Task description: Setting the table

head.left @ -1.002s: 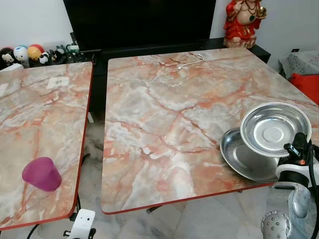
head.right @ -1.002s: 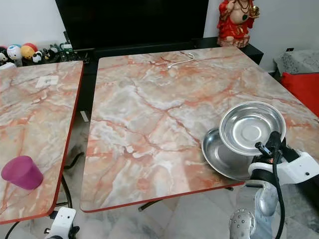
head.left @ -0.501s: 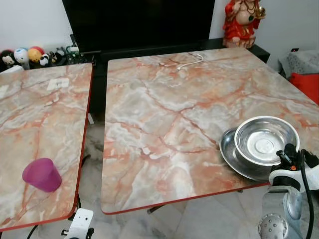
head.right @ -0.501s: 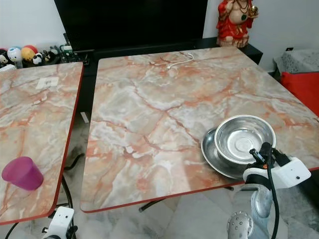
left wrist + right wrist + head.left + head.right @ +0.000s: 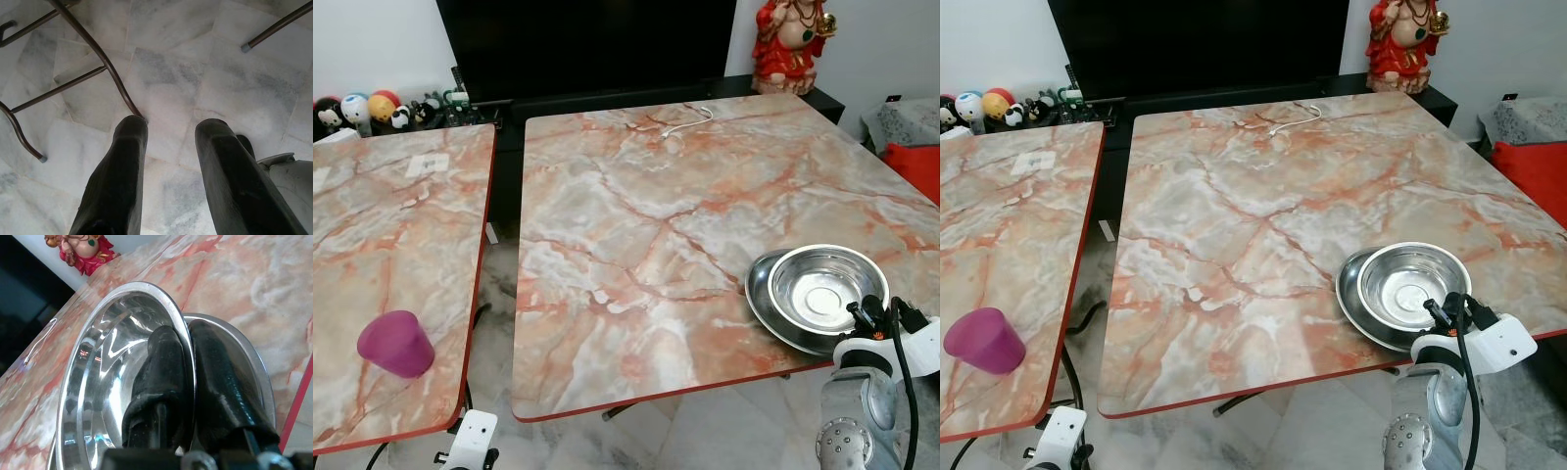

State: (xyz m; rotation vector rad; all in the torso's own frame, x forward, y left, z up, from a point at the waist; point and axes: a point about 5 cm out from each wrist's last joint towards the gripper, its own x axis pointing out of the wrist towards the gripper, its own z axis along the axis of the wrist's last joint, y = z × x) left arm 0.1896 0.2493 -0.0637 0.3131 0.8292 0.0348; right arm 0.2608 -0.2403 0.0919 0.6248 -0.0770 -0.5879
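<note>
Right gripper (image 5: 188, 382) jaws are pinched on the steel bowl (image 5: 828, 286) rim. The bowl has been lowered from a raised tilt into the steel plate (image 5: 766, 292) at the tabletop (image 5: 636, 215) near edge; release is judged next.

Our head stereo pair: high, facing forward-down, sharing marble table (image 5: 636, 225). Our left wrist view: faces floor (image 5: 161, 88), seemingly low. Our right wrist view: close on steel bowl (image 5: 112, 372) rim.
</note>
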